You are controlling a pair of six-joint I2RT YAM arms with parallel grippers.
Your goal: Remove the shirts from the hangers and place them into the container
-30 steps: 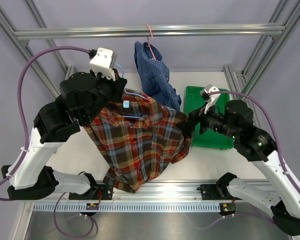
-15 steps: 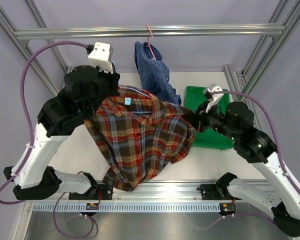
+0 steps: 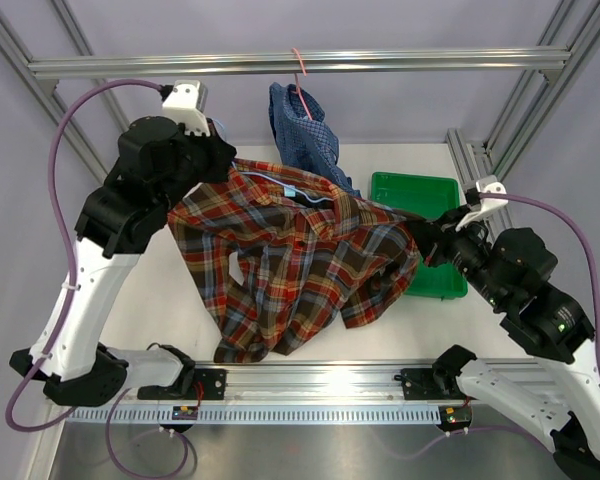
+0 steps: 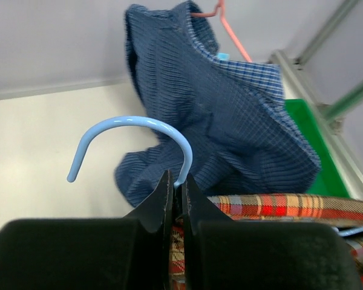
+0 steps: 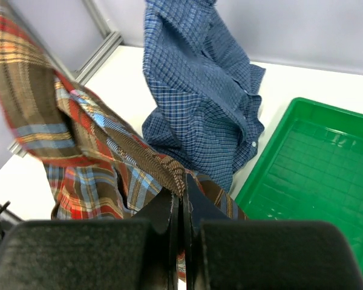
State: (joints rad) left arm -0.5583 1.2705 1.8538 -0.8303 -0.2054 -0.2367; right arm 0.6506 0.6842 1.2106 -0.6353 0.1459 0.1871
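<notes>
Mid-step: stripping plaid shirt (image 3: pixel 300 270) off blue hanger (image 4: pixel 139 124). Clamping hanger neck in left gripper (image 4: pixel 176 181), pinching shirt fold in right gripper (image 5: pixel 181 199), stretched over bench (image 3: pixel 165 310) middle. Next, likely: pull rightward clear of wire, lower into tray (image 3: pixel 415 178) at right edge. Nothing in tray. Leaving blue shirt (image 3: pixel 305 140) hung at far edge.

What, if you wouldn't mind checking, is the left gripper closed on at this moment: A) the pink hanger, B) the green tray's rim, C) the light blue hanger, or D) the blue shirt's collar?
C: in the left wrist view, the left gripper is shut on the light blue hanger just below its hook, with the plaid shirt under it.
</notes>
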